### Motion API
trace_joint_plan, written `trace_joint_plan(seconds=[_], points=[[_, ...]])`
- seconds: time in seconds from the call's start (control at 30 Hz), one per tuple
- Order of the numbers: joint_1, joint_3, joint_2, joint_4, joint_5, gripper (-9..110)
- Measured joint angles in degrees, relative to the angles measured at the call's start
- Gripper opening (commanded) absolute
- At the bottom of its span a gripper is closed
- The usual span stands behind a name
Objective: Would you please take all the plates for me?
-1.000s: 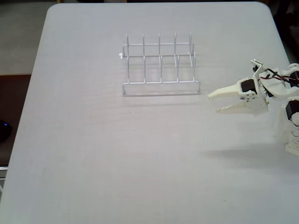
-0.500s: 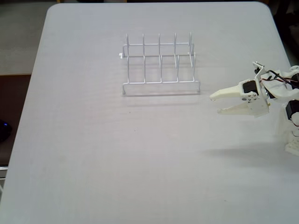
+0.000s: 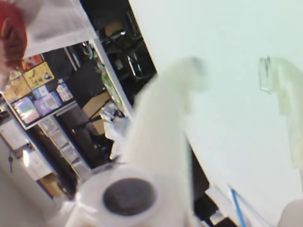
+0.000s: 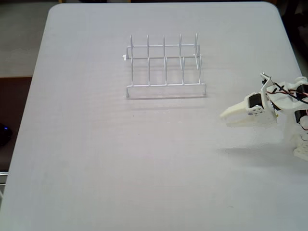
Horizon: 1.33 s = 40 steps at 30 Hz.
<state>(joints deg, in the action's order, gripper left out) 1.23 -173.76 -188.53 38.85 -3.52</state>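
No plates show in either view. In the fixed view my white gripper (image 4: 225, 118) hangs low over the right side of the table (image 4: 120, 159), pointing left, well right of and below the rack. Its jaws look close together there. The wrist view is blurred and tilted; my gripper (image 3: 229, 71) shows a gap of bare table (image 3: 236, 28) between its two pale fingers (image 3: 165, 118), with nothing held.
A white wire rack (image 4: 166, 62) stands with bare slots at the table's upper middle. The arm's base (image 4: 301, 139) sits at the right edge. In the wrist view the table edge and cluttered shelves (image 3: 42, 99) of the room lie to the left.
The gripper has drawn back to the right and dropped lower toward the table. Its jaws, clearly spread before, now look much closer together in the fixed view.
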Motion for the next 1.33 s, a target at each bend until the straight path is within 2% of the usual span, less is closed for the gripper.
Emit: trace_joint_plan(seconds=[0.43, 1.33], points=[[-0.1, -6.0, 0.0, -3.5, 1.3, 0], [-0.1, -6.1, 0.0, -2.2, 4.0, 0]])
